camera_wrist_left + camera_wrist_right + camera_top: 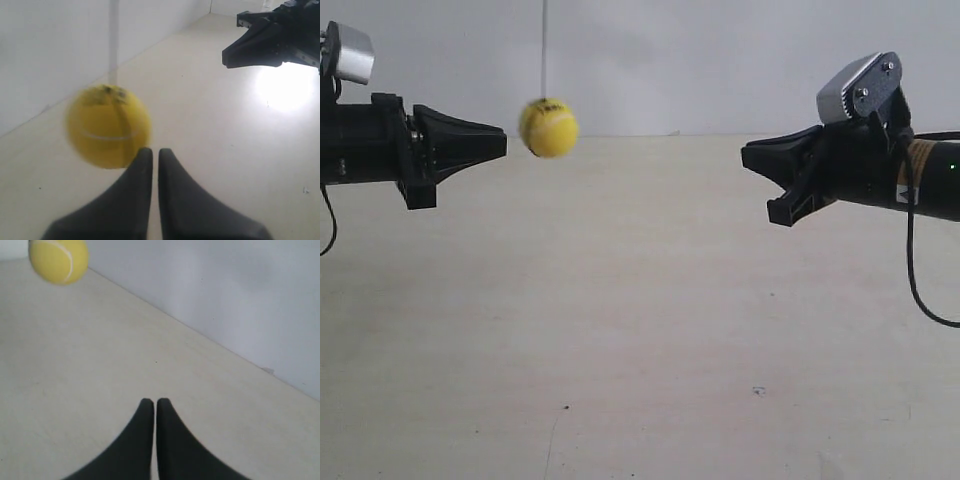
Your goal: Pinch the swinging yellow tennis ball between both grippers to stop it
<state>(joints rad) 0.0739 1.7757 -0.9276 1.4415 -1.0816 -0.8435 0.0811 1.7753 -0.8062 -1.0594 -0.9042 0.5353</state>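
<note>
A: Where's the tennis ball [549, 127]?
B: In the air, on a thin string [544, 50] that runs straight up out of the exterior view. It's well above the bench [640, 330], in front of the pale wall [720, 60]. Edges are blurred in the exterior and left wrist views.
A: Relative to the arms?
B: Just off the tip of the left gripper [503, 143], the one at the exterior view's left. A thin gap shows there between tip and ball, with the ball's centre slightly higher than the tip. The left wrist view has the ball [108, 126] big and close, overlapping one finger's edge. Can't tell contact from that angle.
A: Other side?
B: The right gripper [748, 157] is well apart from the ball, at the exterior view's right, nose pointing in towards it. Its wrist view catches the ball [58, 259] small in a far corner, white seam visible.
A: Jaws?
B: Left: clenched, only a hairline slit between the two black fingers [135, 200], nothing in them. Right: same, clenched on nothing.
A: Anything else?
B: A silver camera box [350, 52] sits on each arm, and a black cable [920, 280] loops down from the right one. The left wrist view also sees the right gripper [226, 54] across the bench, with a bright glare [285, 87] on the bench under it.
</note>
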